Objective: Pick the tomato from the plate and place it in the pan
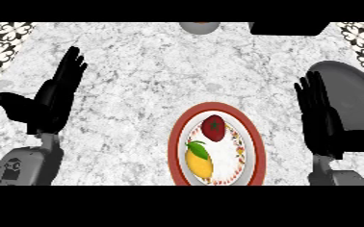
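Left hand (53,98) open, fingers straight, resting far left, well apart from plate (175,146). Tomato (213,127) on plate's far half, lemon (199,162) on near half. Right hand (318,119) open, nearer; tomato lies to its left. Pan (348,94) at right hand's outer side.

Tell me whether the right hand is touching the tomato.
Apart. The head view shows plate rim and bare counter between the right hand and the tomato.
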{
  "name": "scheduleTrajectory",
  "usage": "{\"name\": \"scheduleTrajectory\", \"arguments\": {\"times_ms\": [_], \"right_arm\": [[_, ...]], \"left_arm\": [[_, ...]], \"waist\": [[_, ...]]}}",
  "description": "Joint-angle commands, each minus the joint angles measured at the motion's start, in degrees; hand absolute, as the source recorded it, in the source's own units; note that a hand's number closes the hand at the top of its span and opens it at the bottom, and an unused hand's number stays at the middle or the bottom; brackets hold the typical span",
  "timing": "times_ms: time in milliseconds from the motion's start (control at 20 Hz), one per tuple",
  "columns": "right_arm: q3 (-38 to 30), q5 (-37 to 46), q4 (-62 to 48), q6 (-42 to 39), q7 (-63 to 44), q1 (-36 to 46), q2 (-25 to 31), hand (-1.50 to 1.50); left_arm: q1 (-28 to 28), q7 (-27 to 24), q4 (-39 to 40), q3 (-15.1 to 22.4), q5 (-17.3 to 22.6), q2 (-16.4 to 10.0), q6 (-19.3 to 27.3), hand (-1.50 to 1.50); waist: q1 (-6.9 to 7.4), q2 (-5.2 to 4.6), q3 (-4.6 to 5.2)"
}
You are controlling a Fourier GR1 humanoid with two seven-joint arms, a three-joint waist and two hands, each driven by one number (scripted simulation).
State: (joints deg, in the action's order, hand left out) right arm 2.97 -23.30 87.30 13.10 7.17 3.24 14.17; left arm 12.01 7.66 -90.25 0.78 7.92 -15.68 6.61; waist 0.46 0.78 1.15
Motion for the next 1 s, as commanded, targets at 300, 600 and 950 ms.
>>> {"name": "scheduleTrajectory", "arguments": {"times_ms": [300, 600, 950], "right_arm": [[3.71, 23.59, 3.74, 12.41, -3.42, -1.26, 10.66, 1.50], [18.24, 31.93, 24.69, 21.03, -0.58, -21.90, 0.81, -1.50], [19.45, 48.06, 33.52, 19.55, -22.09, -20.79, 8.38, -1.50]], "left_arm": [[-5.38, -6.74, -1.79, 6.24, -2.61, 5.76, -0.22, 0.00], [-10.64, -15.15, 1.59, 9.15, -4.13, 9.15, -0.85, 0.00], [-10.86, -15.86, 1.56, 10.61, -4.41, 9.98, -2.52, 0.00]], "waist": [[-2.87, -0.75, 0.04], [-2.30, -0.45, -0.99], [-0.72, -0.77, -1.00]]}}
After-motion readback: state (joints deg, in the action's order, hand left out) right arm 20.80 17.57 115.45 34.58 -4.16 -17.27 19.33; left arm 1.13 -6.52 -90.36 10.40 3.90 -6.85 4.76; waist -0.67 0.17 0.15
